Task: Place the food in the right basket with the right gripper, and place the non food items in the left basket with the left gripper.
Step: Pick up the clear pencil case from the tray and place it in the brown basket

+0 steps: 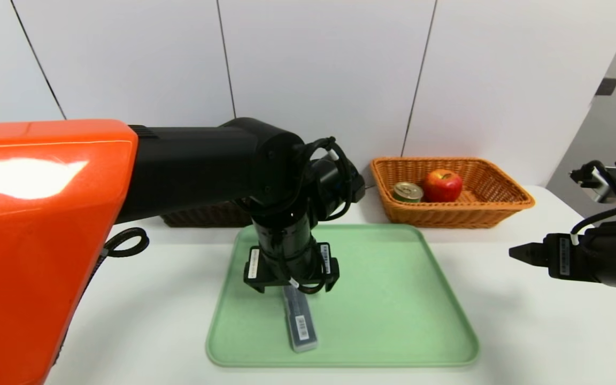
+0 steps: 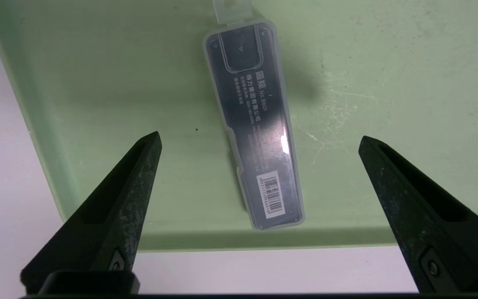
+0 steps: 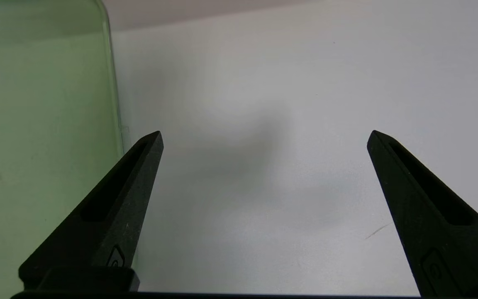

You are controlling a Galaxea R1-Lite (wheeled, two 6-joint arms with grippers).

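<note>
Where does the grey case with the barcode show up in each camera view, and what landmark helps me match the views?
Head view: the grey case lies on the green tray, near its front edge, just below the left claw.
Left wrist view: the case fills the middle, lengthwise between the open claw's two fingers.
Right wrist view: not in it.
Shared landmark: the green tray, seen in all three.

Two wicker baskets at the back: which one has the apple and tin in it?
The orange basket on the right holds the apple and tin; the dark brown basket sits mostly hidden behind the left arm.
</note>
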